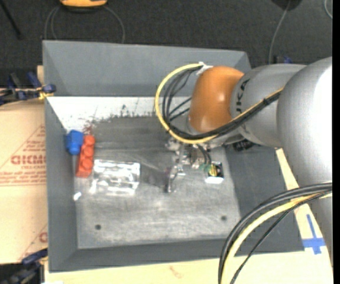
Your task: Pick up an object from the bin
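1. Bin (158,218): a grey metal tray with sloping walls. Loose things that slide settle on its flat floor, which is where every item here lies.
2. Arm (288,105): enters from the right of the camera view and bends down over the middle of the floor. An orange cover (214,99) and looped cables (170,108) sit at the wrist.
3. Gripper (170,185): points steeply down, its tip low over bare floor just right of centre. Whether it is set wide or narrow cannot be told from this angle, and nothing can be seen held in it.
4. Clear plastic packet (115,177): lies flat, left of the gripper. Its right edge is near the tip but apart from it. It is judged the likeliest thing to be picked, though flat, slippery film gives little to close on.
5. Small white-and-green piece (213,173): lies near the gripper on its right, under the wrist. It is the other candidate within reach.
6. Orange block (86,155): a studded brick-like bar, lying lengthwise by the left wall and just beside the packet's upper left corner.
7. Blue piece (73,142): touches the upper end of the orange block. The pair lies well apart from the gripper.
8. Progress, as a judgement: the pick is not yet made. The next move calls for the gripper to settle over one of the two near things.
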`<control>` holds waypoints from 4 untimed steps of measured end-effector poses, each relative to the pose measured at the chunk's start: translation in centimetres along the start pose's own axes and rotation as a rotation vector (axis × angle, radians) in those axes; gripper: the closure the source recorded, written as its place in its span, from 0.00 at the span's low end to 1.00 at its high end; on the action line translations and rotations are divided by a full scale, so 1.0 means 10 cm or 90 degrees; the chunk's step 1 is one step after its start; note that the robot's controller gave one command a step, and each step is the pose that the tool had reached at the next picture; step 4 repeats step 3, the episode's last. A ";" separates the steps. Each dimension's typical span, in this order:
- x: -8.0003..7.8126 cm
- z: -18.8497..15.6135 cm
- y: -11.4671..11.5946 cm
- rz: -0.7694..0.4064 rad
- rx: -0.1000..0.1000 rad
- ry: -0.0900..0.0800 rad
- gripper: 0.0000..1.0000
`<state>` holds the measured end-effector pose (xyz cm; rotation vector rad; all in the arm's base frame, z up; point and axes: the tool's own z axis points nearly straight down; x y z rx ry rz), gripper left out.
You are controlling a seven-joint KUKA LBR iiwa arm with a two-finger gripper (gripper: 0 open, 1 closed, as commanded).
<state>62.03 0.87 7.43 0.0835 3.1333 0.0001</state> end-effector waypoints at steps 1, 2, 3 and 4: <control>-0.02 -0.05 0.00 -0.001 0.000 -0.004 1.00; 0.03 -1.35 -0.02 -0.026 0.001 -0.004 1.00; 0.05 -1.29 -0.02 -0.026 0.001 0.001 1.00; 0.05 -1.29 -0.02 -0.026 0.001 0.001 1.00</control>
